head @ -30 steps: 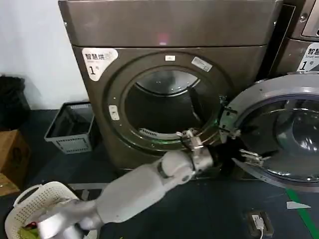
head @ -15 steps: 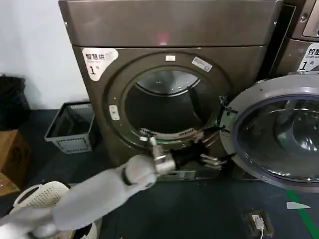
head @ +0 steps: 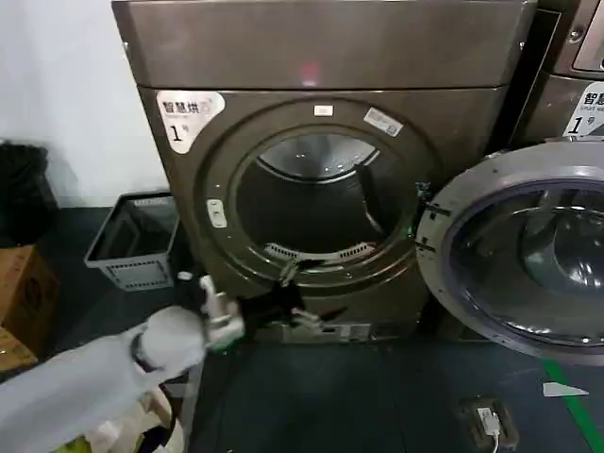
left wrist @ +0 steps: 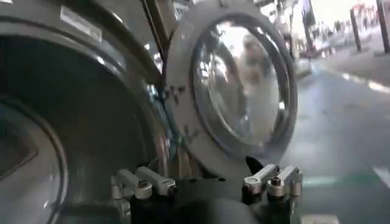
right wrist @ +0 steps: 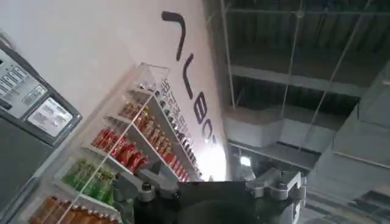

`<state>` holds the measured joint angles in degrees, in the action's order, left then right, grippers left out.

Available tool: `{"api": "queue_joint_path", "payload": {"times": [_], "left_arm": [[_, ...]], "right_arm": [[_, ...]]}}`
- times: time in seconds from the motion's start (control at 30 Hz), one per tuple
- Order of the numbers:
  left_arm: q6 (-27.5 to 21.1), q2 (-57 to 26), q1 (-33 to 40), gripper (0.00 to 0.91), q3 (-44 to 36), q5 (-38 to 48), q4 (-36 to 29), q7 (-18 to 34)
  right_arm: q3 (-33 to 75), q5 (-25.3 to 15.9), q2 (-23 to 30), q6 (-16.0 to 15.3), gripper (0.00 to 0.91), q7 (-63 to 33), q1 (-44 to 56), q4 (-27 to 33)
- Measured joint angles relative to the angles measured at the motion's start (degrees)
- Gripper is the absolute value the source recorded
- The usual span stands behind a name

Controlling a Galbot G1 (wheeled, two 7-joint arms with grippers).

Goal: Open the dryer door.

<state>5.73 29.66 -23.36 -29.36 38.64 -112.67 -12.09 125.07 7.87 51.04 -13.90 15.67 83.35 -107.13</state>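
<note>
The dryer [head: 321, 57] is the bronze-grey machine with a "1" sticker, and its round drum mouth [head: 316, 203] is uncovered. The dryer door [head: 528, 260] stands swung wide to the right on its hinge, grey inner face and dark glass toward me. In the left wrist view the dryer door [left wrist: 241, 85] hangs beside the drum opening. My left gripper [head: 300, 310] is low in front of the dryer's bottom panel, apart from the door, open and holding nothing; the left gripper [left wrist: 207, 182] has its fingers spread. My right gripper [right wrist: 210, 185] points up at a ceiling and shelves, open.
A grey crate [head: 132, 241] sits on the floor left of the dryer. A cardboard box [head: 19, 293] is at the far left and a white laundry basket [head: 165, 420] is under my left arm. A second bronze machine [head: 576, 75] stands right. A power strip [head: 489, 420] lies on the floor.
My left arm has drawn back to the left and down, away from the door's edge to below the drum mouth. The door stays swung open at the right.
</note>
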Motion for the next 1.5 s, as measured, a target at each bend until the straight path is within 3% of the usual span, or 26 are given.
{"api": "queue_joint_path", "payload": {"times": [0.4,0.73,1.17,1.5], "left_arm": [[-2.6,-20.7,-7.9,0.907,3.6,-3.0,-6.6,1.3],[-6.8,-32.8,-11.9,0.907,3.1,-5.6,-7.3,1.7],[-10.6,-41.4,-15.9,0.907,3.2,-7.9,-3.9,-1.3],[-12.2,-43.1,-17.2,0.907,3.0,-11.8,-0.6,-3.8]], "right_arm": [[0.2,0.0,0.3,0.2,0.907,0.3,-0.2,0.0],[0.7,-0.2,0.0,1.0,0.907,0.7,0.0,0.8],[1.2,-1.5,-0.4,1.8,0.907,0.5,-0.6,2.2],[0.7,-1.6,-0.2,1.9,0.907,0.4,-1.2,2.6]]}}
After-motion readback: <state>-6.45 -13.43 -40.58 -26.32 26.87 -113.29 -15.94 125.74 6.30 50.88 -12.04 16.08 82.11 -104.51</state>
